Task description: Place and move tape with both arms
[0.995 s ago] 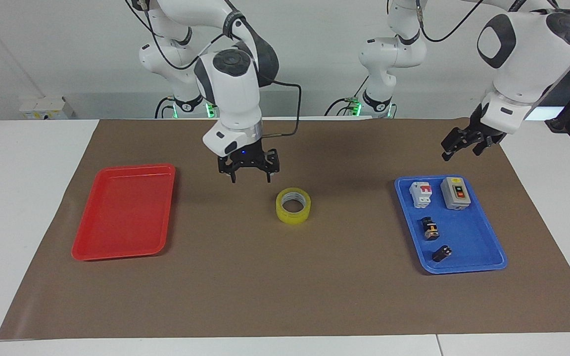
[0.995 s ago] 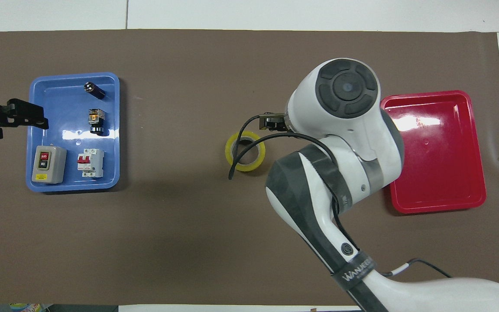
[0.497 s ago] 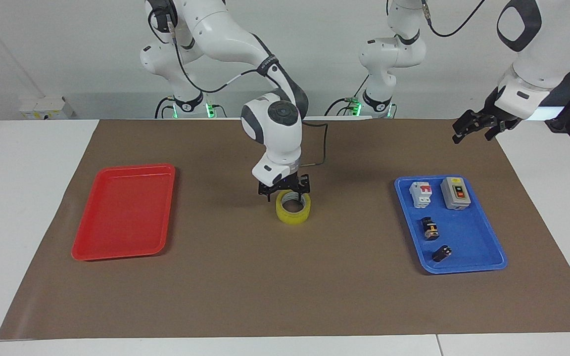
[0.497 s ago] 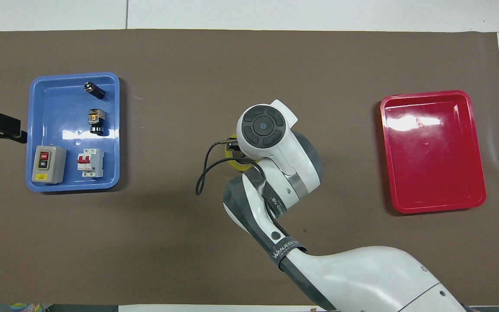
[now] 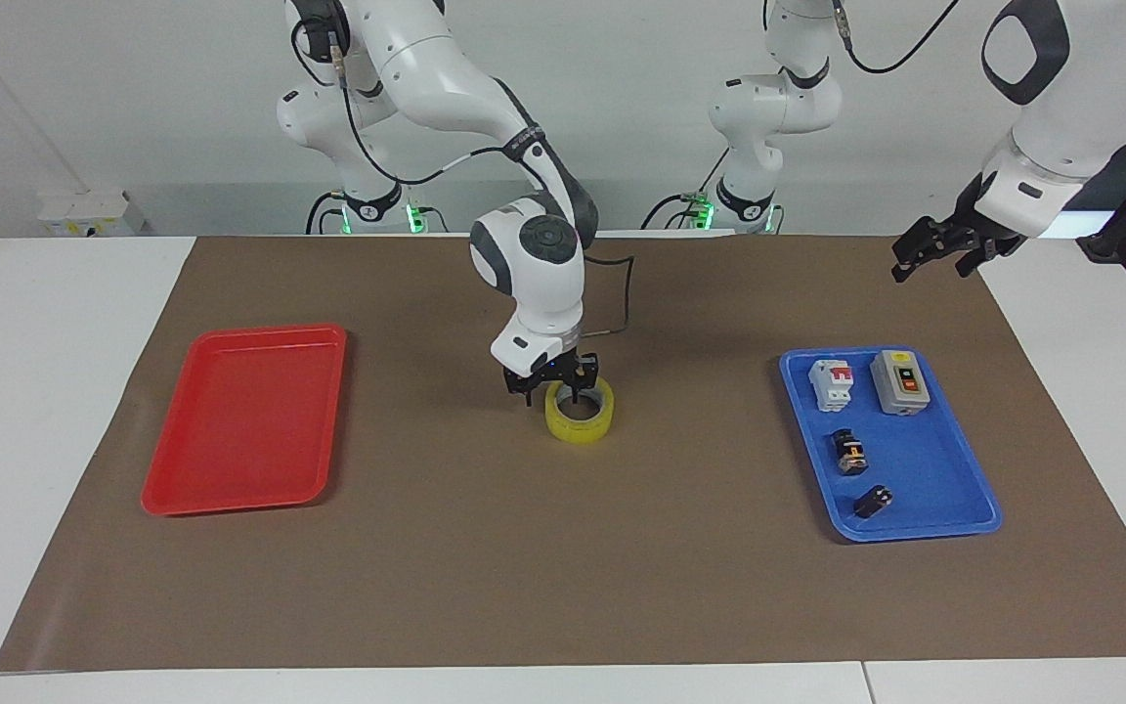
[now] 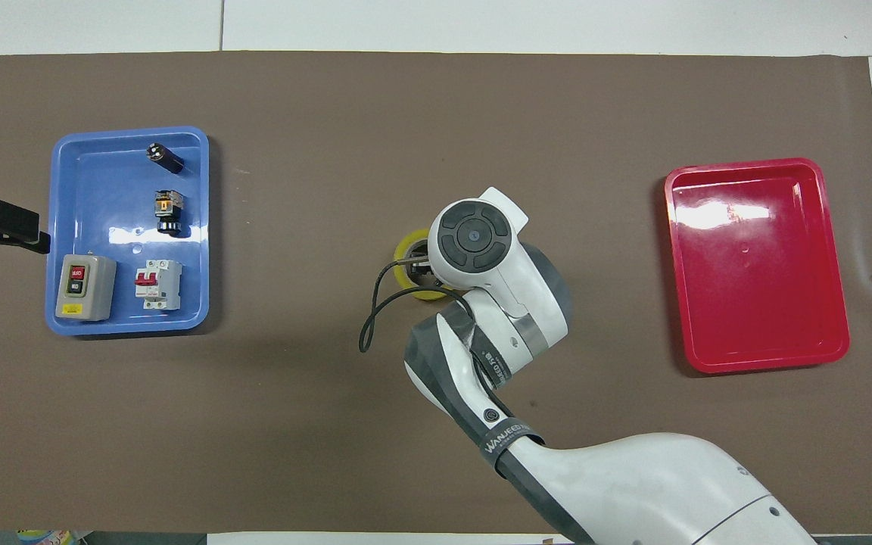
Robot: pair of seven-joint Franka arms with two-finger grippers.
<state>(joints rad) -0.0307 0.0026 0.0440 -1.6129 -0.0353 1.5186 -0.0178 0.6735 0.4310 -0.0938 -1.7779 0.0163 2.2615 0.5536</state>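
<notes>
The yellow tape [image 5: 583, 422] lies flat on the brown mat in the middle of the table; part of its ring shows in the overhead view [image 6: 408, 254]. My right gripper [image 5: 551, 393] is down at the tape, open. One finger is inside the ring and the other outside, on the side toward the right arm's end of the table. In the overhead view the right wrist hides it. My left gripper [image 5: 930, 270] is open and empty. It hangs in the air over the mat's edge, beside the blue tray [image 5: 925, 469], and waits there.
The blue tray holds a white and red breaker [image 5: 832, 383], a grey switch box [image 5: 900, 381] and two small black parts [image 5: 849, 452]. An empty red tray [image 5: 242, 420] lies toward the right arm's end of the table. The right arm's cable [image 6: 366, 333] loops beside the tape.
My right gripper has swung over from the red tray's side and come down onto the tape, one finger entering the ring. My left gripper has risen and drawn back from the blue tray.
</notes>
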